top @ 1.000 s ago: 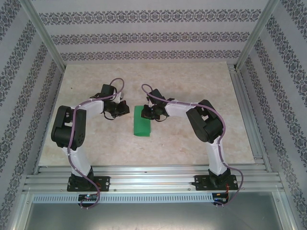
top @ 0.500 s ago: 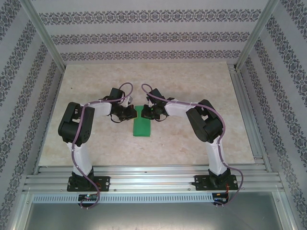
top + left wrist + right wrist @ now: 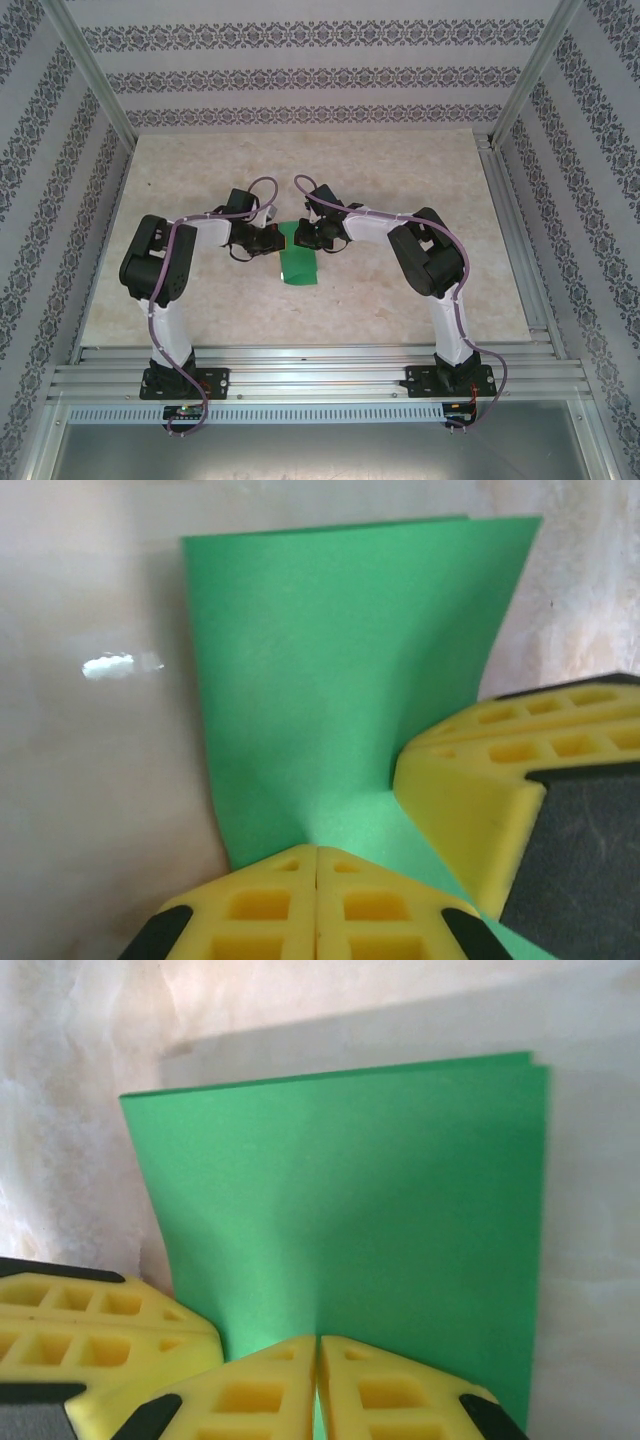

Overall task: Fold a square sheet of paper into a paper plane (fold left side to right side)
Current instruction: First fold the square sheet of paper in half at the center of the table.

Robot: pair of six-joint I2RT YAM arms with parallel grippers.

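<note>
I count 1 square sheet of paper [image 3: 298, 257], bright green and folded into a narrow strip, 2 arms and 2 grippers on the marble-look table [image 3: 420, 170], plus 1 small white speck [image 3: 110, 666] left of the sheet in the left wrist view. Versus 1 second ago, the left arm has swung in: the left gripper [image 3: 274, 238] was then well apart from the strip and now touches its far left edge. The right gripper [image 3: 303, 236] has not moved, and the strip sits slightly more tilted. The sheet lies between the 2 grippers at its far end and runs toward the arm bases. The left gripper's yellow pads [image 3: 260, 905] are pressed together with their tips against the paper, which puckers up to the seam. I cannot tell if any paper is between them. The right gripper's pads [image 3: 400, 1395] are pressing down on the sheet: green shows in the seam, and the sheet's edge lifts beside them.
</note>
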